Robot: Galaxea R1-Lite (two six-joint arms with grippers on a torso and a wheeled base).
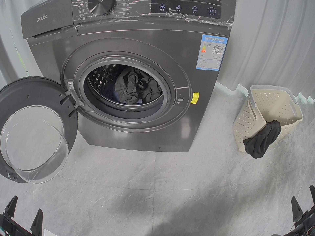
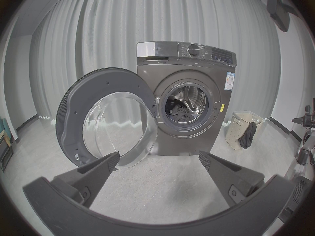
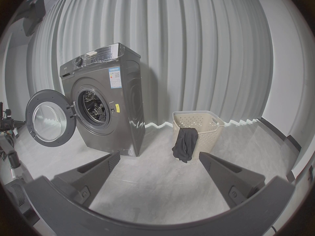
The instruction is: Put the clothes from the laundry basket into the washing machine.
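**Washing machine (image 1: 137, 40) part-loaded; 1 garment (image 1: 262, 140) outstanding.**

Head view: dark clothes (image 1: 136, 86) lie in the drum. The door (image 1: 32, 92) hangs open at the washing machine's left. The garment drapes over the rim of the laundry basket (image 1: 279, 102), right of the washing machine. Left wrist view: left tool (image 2: 158, 154) spread wide, empty, well apart from the washing machine. Right wrist view: right tool (image 3: 158, 154) likewise. Risk: pulling the hanging end may tip the basket or drag fabric across the floor.

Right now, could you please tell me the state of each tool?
Left tool: open, holding nothing.
Right tool: open, holding nothing.
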